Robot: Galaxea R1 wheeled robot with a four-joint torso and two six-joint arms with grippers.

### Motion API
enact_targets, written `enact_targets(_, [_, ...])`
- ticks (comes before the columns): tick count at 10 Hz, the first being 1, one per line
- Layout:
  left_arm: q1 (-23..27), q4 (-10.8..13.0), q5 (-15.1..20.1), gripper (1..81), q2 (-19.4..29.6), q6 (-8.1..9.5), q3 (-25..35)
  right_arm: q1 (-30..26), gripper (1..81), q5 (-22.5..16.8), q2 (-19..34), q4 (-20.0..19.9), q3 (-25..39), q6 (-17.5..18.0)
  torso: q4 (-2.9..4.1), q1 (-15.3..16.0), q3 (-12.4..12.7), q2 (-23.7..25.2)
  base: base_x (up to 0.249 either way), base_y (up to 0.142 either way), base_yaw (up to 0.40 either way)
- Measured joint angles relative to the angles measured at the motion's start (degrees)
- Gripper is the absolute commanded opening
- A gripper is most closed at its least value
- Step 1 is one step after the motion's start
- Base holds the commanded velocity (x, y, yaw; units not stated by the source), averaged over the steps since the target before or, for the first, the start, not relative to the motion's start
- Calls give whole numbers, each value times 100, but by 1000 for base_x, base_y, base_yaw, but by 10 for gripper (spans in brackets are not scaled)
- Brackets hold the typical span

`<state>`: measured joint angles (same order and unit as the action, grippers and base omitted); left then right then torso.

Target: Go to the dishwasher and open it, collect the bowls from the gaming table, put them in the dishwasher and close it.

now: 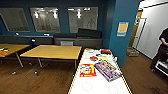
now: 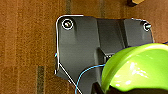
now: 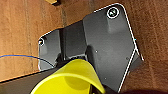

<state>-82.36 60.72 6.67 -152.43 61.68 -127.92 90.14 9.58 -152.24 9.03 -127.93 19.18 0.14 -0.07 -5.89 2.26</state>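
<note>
The gaming table point(image 1: 100, 83), with a white top and a yellowish rim, stretches away just in front of me in the head view. A green bowl point(image 2: 135, 67) hangs above the brown floor in the left wrist view, and my left gripper point(image 2: 103, 87) is shut on its rim. A yellow bowl point(image 3: 72, 80) hangs the same way in the right wrist view, with my right gripper point(image 3: 96, 87) shut on it. A small round red and blue thing point(image 1: 94, 58) lies further along the table; I cannot tell what it is. The dishwasher is out of view.
A red game box point(image 1: 87, 70) and a blue one point(image 1: 108, 70) lie on the gaming table. Two yellow wooden tables point(image 1: 53, 51) stand to the left. A teal pillar point(image 1: 122, 30) rises behind the table's far end. A person point(image 1: 162, 50) stands at the right.
</note>
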Motion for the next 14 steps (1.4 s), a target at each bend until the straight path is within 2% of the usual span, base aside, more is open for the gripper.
enact_targets(2, [89,-2,-17,10,-18,2,-1,-113,10,52,-33,0,-7,9,0,13,-2,-4,-99,0,0])
enact_targets(5, [-33,-2,0,10,-27,2,-1,7,10,-20,-46,6,-11,13,0,2,0,5,-134,0,0])
enact_targets(14, [-2,7,-6,10,-96,2,-48,-12,10,1,-162,9,-158,13,0,0,2,7,-167,0,0])
